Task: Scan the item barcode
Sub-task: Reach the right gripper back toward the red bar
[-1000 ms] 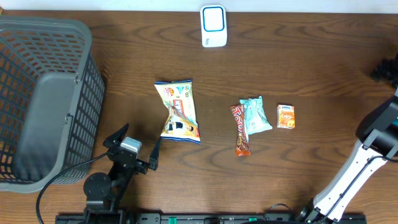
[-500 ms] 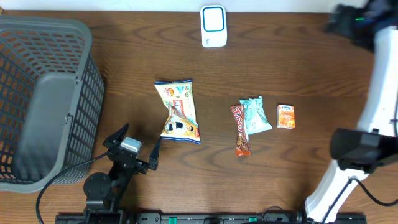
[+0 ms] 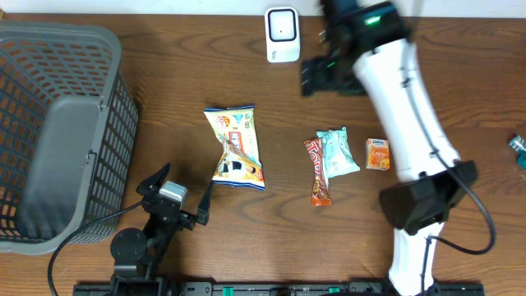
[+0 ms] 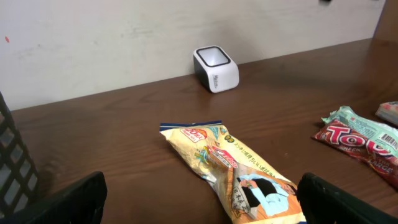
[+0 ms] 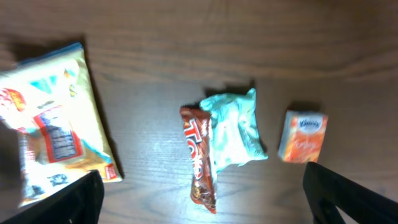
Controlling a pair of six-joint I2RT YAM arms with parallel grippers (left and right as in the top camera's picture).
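The white barcode scanner [image 3: 282, 34] stands at the back middle of the table, also seen in the left wrist view as the scanner [image 4: 216, 68]. Several items lie on the wood: a yellow snack bag [image 3: 236, 146], a red bar [image 3: 319, 173], a teal packet [image 3: 339, 152] and a small orange box [image 3: 377, 154]. My right gripper [image 3: 331, 76] hovers open high above them, looking down on the red bar [image 5: 200, 155], teal packet [image 5: 233, 127] and orange box [image 5: 303, 137]. My left gripper [image 3: 187, 181] rests open just short of the yellow bag [image 4: 239, 171], holding nothing.
A large grey mesh basket [image 3: 57, 131] fills the left side of the table. The white right arm [image 3: 411, 107] stretches diagonally over the right half of the table. A small teal object [image 3: 518, 146] shows at the right edge.
The right arm has swung from the table's right edge across to the back middle, above the items. The left arm and all items have stayed put.
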